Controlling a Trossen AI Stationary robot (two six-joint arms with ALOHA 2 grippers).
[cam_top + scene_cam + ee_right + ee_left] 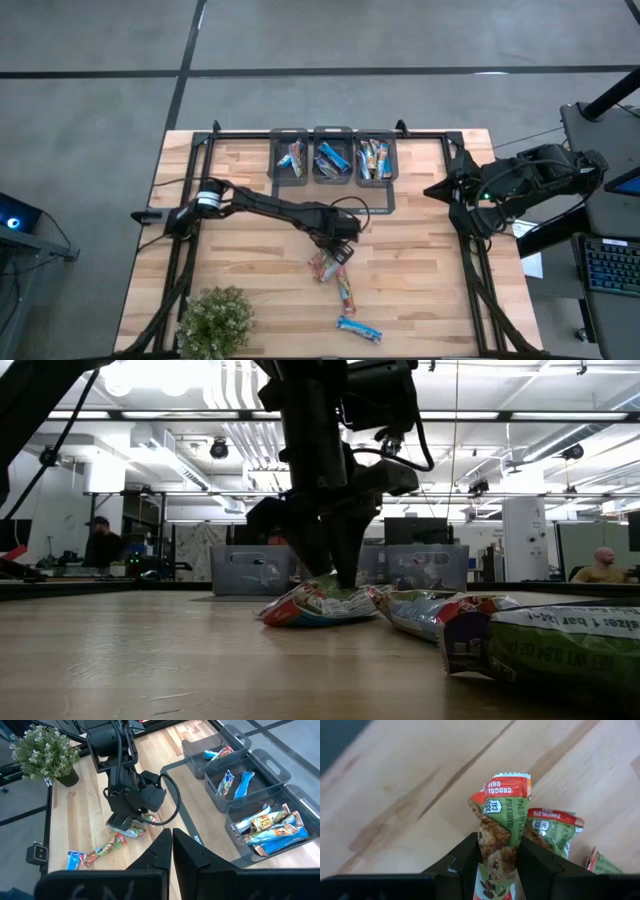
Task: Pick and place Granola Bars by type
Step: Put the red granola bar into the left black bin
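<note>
1. Gripping a green-and-red granola bar (pixel 501 827), the left gripper (pixel 497 870) has its jaws clamped on the wrapper's sides at mid-worktop (pixel 250 270).
2. More loose bars (pixel 345 292) lie beside it; a blue one (pixel 358 328) sits nearer the front edge.
3. Three grey bins (pixel 332 158) at the back hold sorted bars.
4. The right gripper (pixel 171 851) waits at the right edge, jaws together.

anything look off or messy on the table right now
The three bins each hold mixed wrappers, blue beside green ones. Loose bars lie askew mid-table; the left gripper grips a green bar.
</note>
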